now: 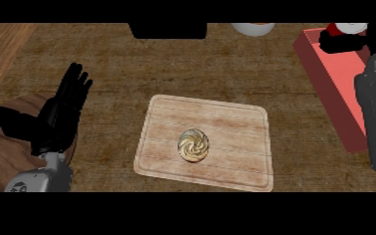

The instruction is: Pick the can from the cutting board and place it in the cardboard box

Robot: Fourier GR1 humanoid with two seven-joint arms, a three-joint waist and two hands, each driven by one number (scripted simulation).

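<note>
The right hand (342, 41) is curled round the red-and-white can (346, 29), its fingers holding it over the far end of the red box (330, 87). The left hand (62, 109) rests at the left, fingers straight and open; right of its fingertips lies the cutting board (228, 114), bearing a swirled pastry (194, 145)

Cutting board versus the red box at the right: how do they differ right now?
The cutting board is pale wood, lies mid-counter, and shows whole; the box is red and runs off the right edge. The board is a flat slab bearing a round swirled pastry; the box has raised walls, and the right hand shows at its far end over it. No can shows on the board. Both rest on the counter.
</note>
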